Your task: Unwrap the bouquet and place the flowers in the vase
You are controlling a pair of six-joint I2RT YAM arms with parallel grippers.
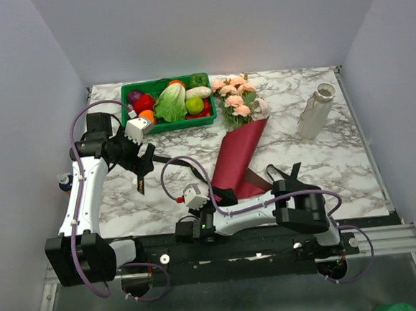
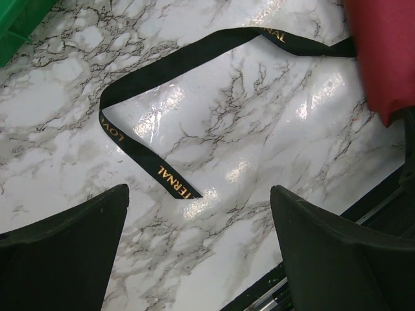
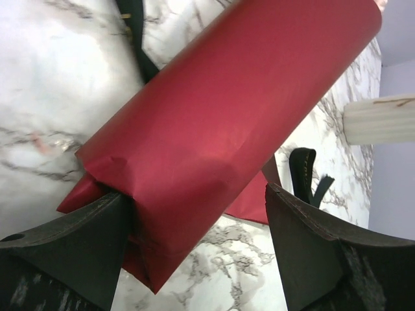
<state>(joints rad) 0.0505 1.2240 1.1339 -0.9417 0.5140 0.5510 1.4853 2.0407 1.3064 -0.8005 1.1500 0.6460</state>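
Two open tools, nothing held yet. Starting at right gripper (image 3: 194,194): straddles narrow tail of dark red paper cone (image 3: 227,110), touches paper w/ one finger, leaves a gap at the other. Centre on the tail before closing, else pinches one side & skids it. Over at left gripper (image 2: 198,214): hovers released above loose end of black ribbon (image 2: 162,71), slack on marble table (image 2: 272,129), so prob. untied already. Suggest pinning tail w/ right, peeling wrap's free edge w/ left. Go gently: thin paper, likely creases & tears. Farther out, bouquet (image 1: 240,153) lying mid-table, flowers (image 1: 236,96) at wide mouth, just beside green tray (image 1: 125,97). Can't see stems. Beyond, vase (image 1: 313,115) well apart to the right; narrow neck, so bunch stems & aim straight.
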